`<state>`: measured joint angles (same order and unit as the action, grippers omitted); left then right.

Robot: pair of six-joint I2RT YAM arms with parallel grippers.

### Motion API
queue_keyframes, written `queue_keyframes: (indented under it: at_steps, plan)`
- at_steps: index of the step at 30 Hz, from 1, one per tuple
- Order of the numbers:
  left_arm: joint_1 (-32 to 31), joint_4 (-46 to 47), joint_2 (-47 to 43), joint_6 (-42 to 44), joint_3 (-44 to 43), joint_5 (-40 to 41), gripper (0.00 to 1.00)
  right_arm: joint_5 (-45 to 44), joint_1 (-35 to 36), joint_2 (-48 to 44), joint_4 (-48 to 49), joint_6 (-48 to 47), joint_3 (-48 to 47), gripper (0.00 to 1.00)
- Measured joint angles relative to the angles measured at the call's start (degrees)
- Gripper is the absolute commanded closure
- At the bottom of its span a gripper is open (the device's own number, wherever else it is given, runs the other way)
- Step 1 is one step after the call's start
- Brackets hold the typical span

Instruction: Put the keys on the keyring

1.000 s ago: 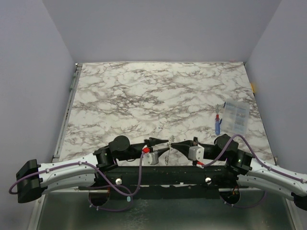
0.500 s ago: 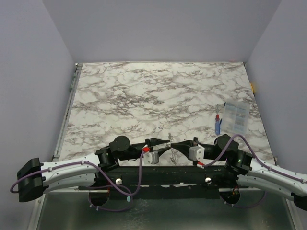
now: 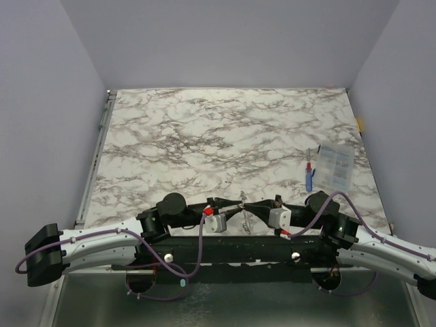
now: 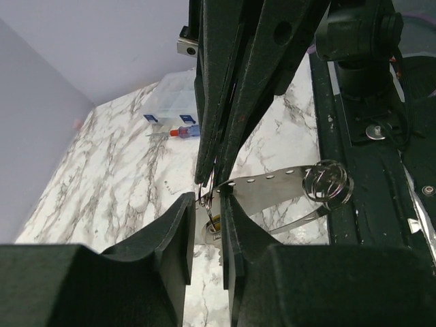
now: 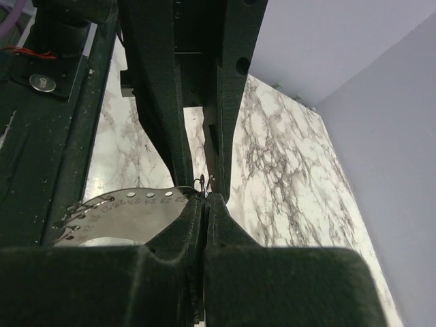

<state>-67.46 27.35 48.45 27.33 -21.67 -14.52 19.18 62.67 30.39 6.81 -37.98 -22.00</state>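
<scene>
The keyring [image 4: 206, 196] is a thin wire loop held up near the table's front edge. A small brass-and-silver key [image 4: 215, 225] hangs from it; the keys also show in the top view [image 3: 244, 221]. My right gripper [image 5: 206, 196] is shut on the keyring [image 5: 204, 182], tip to tip with the left one [image 3: 246, 206]. My left gripper [image 4: 206, 199] is open, its two fingers either side of the ring without pinching it. In the top view it [image 3: 238, 204] meets the right gripper from the left.
A grey perforated metal plate [image 4: 272, 194] and a wire coil are held up in the air at the grippers. A blue-and-red pen-like stick [image 3: 308, 176] and a clear plastic box [image 3: 335, 167] lie at the right.
My left gripper has barely moved; its tips still meet the right gripper's tip. The right gripper has not moved, still holding the ring.
</scene>
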Motion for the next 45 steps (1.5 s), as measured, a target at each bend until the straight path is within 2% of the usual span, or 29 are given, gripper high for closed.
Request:
queue_keyframes:
  at_steps: [9,13,21,23,26,32,45]
  plan:
    - [0.00,0.04,0.44,-0.13,0.00,0.02,0.87,0.57,-0.07,-0.09,0.02,0.63,0.02,0.99]
    - [0.00,0.02,0.44,-0.15,0.00,0.02,1.00,1.11,-0.07,-0.22,0.02,0.94,0.00,0.99]
    - [0.00,0.02,0.26,-0.11,0.00,0.02,1.00,1.25,-0.13,-0.33,0.02,1.03,0.02,0.99]
    - [0.00,-0.02,0.11,-0.09,0.00,0.11,1.00,1.22,-0.13,-0.35,0.07,1.01,0.02,0.93]
    - [0.00,-0.13,-0.17,0.22,0.00,0.81,1.00,1.16,-0.13,-0.42,0.20,0.83,0.02,0.76]
    - [0.11,-2.80,-0.17,1.53,0.00,4.24,1.00,0.33,-0.04,-0.22,0.85,0.04,-0.04,0.59]
    - [0.17,-10.82,4.33,3.52,-2.84,9.01,1.00,-5.07,-0.04,7.58,-4.20,-3.06,-1.66,0.57]
